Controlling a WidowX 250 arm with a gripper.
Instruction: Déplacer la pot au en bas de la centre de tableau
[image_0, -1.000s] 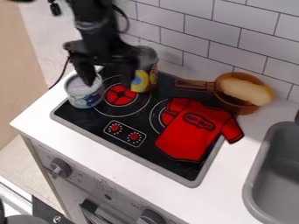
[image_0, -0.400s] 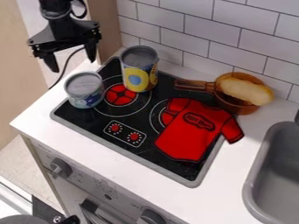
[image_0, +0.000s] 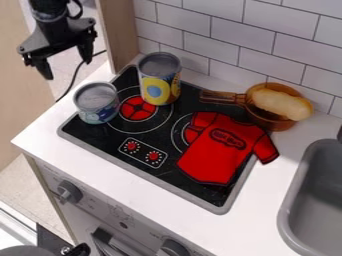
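High at the upper left, the black gripper (image_0: 68, 69) hangs open, its fingers wide apart with nothing between them, above and to the left of the cans. The pot, a brown-orange pan (image_0: 270, 121) with its handle pointing left, stands at the back right, partly over the stove's corner. A yellow-brown bread-like piece (image_0: 280, 104) lies in it. The black stovetop (image_0: 177, 182) has a grey rim and red burner marks.
A short can (image_0: 97, 103) stands at the stove's left edge, a taller yellow-labelled can (image_0: 159, 80) behind it. A red toy shirt (image_0: 224, 149) covers the stove's right part. The grey sink (image_0: 291, 200) is at the right, the tiled wall behind.
The gripper has moved left, away from the cans, and its fingers are now clear of them. The cans, shirt and pan have not moved.
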